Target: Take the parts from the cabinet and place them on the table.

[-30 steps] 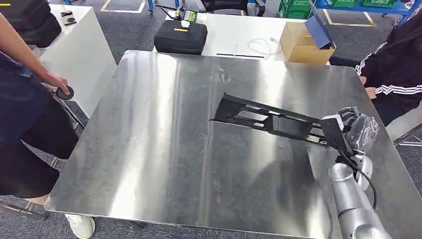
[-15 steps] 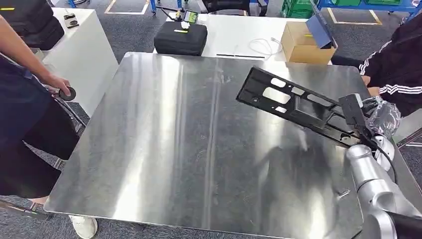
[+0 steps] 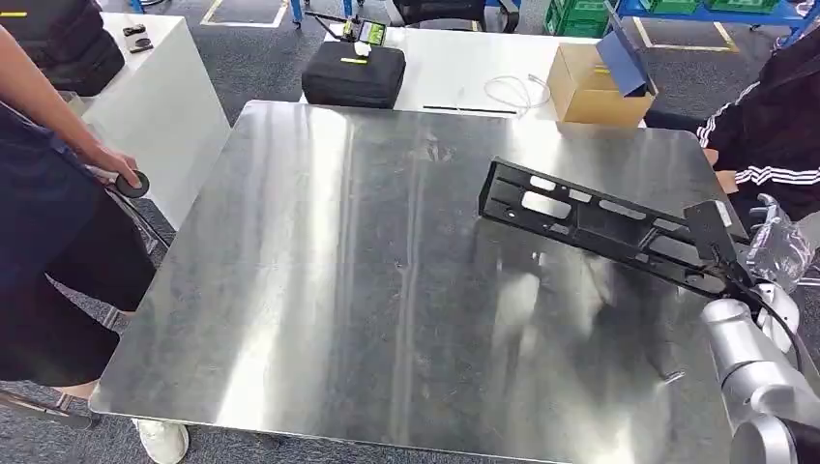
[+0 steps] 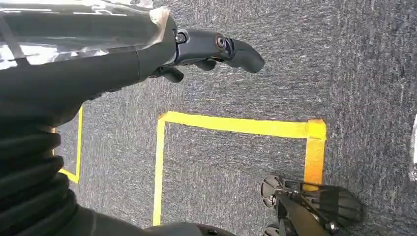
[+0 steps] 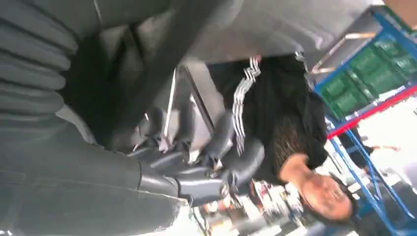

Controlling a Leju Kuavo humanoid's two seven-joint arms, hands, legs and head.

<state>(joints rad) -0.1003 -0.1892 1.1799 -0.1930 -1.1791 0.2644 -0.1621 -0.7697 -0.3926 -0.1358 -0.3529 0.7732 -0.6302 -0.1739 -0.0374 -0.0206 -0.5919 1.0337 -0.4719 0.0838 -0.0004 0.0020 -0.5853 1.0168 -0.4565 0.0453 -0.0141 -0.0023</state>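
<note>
Nearest, R arm comes in at the near R corner of the steel table (image 3: pixel 319 319); right hand (image 3: pixel 769 253), wrapped in clear plastic, is at one end of the single black part (image 3: pixel 590 220), a long flat bracket w/ cut-out slots. Part slants out over the R half of the table, far end toward the table's middle, and looks held above the surface, its blurred reflection under it. In the R wrist view the fingers (image 5: pixel 211 157) are open & stretched out near something dark & blurred; can't make out more there.

Left hand (image 4: pixel 216 49) hangs over grey carpet w/ yellow tape lines, fingers loosely bent & apart, nothing in them.

Count: 1 part, 1 steel table, 2 people. One person (image 3: pixel 48 222) stands at the table's L edge, hand on a small black round thing (image 3: pixel 132 183). A second person (image 3: pixel 769 135) in a dark top w/ white sleeve stripes is at the far R corner.

Beyond the table's far edge: 1 black case (image 3: pixel 352 72), 1 cardboard box (image 3: pixel 590 85) w/ a blue flap & a white cable (image 3: pixel 508 92), all on a white table (image 3: pixel 454 63). Another white table (image 3: pixel 160 106) stands off the far L corner.

Vs half a sec ago: part sits further R; hand has shifted further R, toward the table's edge. A full sec back the part lay nearer the table's middle
</note>
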